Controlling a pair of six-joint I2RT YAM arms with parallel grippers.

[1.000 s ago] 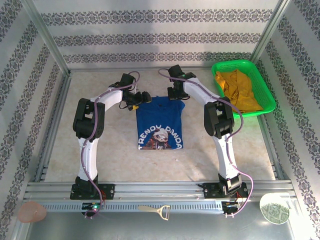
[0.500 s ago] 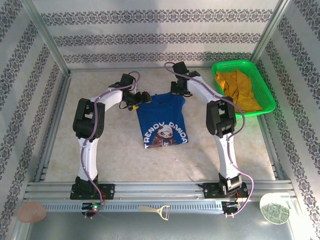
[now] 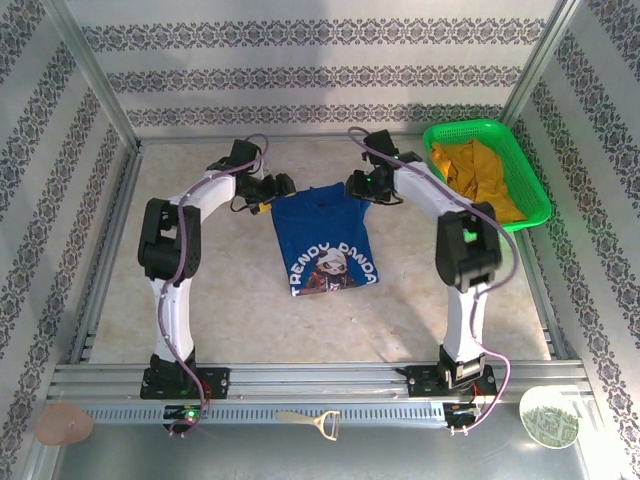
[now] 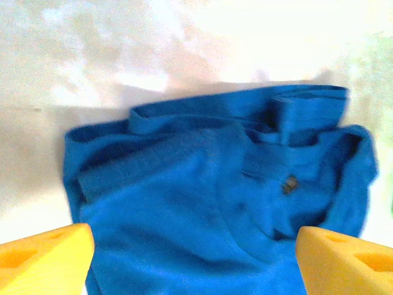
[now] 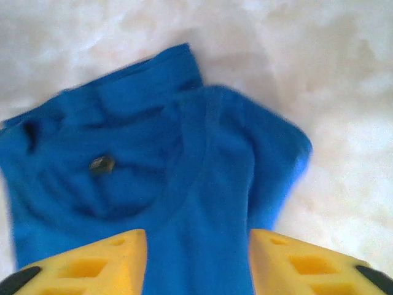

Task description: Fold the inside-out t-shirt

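Observation:
The inside-out t-shirt [image 3: 327, 240] is royal blue and lies on the table as a compact folded shape, with white lettering and a panda print facing up. My left gripper [image 3: 275, 192] hovers at its far left corner, open wide; in the left wrist view its yellow fingers [image 4: 43, 261] flank the rumpled collar end of the t-shirt [image 4: 202, 196]. My right gripper [image 3: 363, 188] is at the far right corner. Its jaws stand apart over the t-shirt [image 5: 196, 203], with the yellow fingers [image 5: 92, 264] on either side of a strip of cloth.
A green basket [image 3: 470, 126] at the back right holds a mustard-yellow garment [image 3: 478, 178]. Metal rails frame the table. A bottle opener [image 3: 312, 422], a round plate [image 3: 548, 417] and a pink object [image 3: 65, 425] lie beyond the front rail.
My right gripper opened, letting go of the shirt's far right corner, and moved right. The shirt's far edge has shifted and it lies slightly turned. My left gripper drew back a little to the left.

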